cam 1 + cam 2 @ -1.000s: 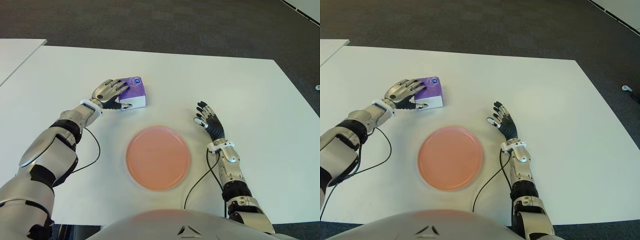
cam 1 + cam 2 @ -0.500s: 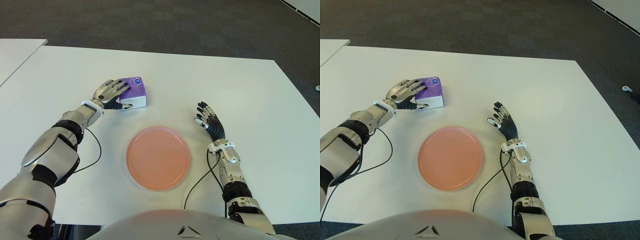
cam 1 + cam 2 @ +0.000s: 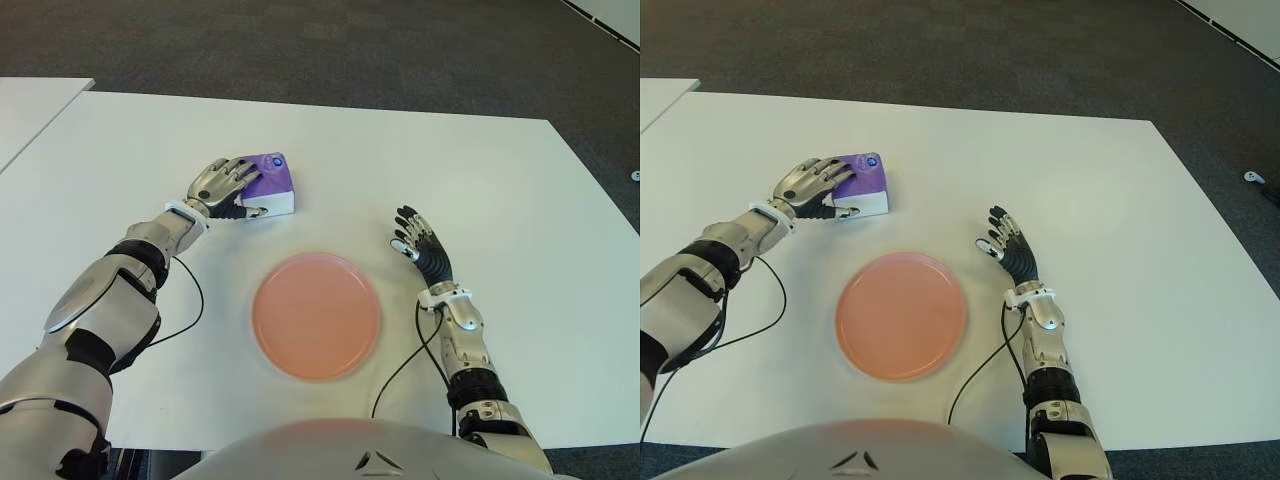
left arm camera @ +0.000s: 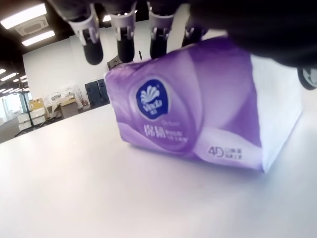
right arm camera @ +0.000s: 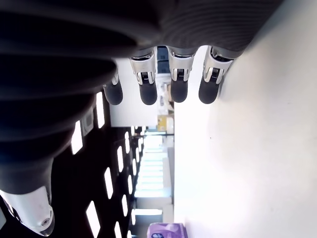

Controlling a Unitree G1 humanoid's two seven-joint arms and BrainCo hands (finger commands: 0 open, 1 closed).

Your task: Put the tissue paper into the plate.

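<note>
A purple and white tissue pack stands on the white table, beyond the plate and to its left. My left hand lies over the pack's left end, with its fingers stretched straight across the top and its thumb along the white near side. The fingers are not curled round the pack. A round pink plate with nothing on it lies in the middle near me. Right of the plate shows my right hand, its fingers spread and holding nothing.
A black cable runs from my left wrist over the table left of the plate. Another cable loops from my right wrist near the front edge. A second white table adjoins at the far left. Dark carpet lies beyond.
My left hand has crept slightly to the right, and the tissue pack has moved with it. My right hand has drawn back a little toward me. The plate has not moved.
</note>
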